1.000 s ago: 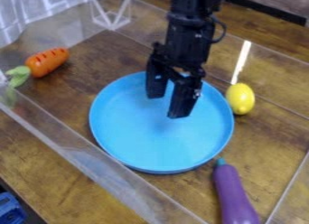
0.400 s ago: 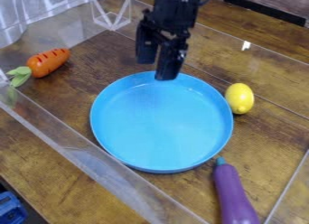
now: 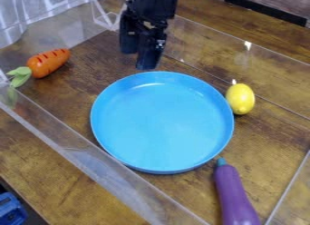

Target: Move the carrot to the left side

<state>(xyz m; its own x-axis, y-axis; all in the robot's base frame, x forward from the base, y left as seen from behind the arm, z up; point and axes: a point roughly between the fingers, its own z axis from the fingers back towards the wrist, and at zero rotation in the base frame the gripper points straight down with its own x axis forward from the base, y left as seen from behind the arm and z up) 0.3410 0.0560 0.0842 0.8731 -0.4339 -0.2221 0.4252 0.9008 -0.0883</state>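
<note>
Gripper [image 3: 143, 49] hangs with its jaws apart, nothing between them, above the wooden table [image 3: 72, 102] just past the far rim of the blue plate [image 3: 162, 121]. Carrot [image 3: 47, 62] lies well off to the left (leafy top at the edge); lemon [image 3: 241, 98] beside the plate, eggplant [image 3: 235, 195] in front.

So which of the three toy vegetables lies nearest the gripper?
The carrot, orange, at the left edge. The gripper hangs open beyond the plate; the lemon and eggplant lie farther right.
</note>
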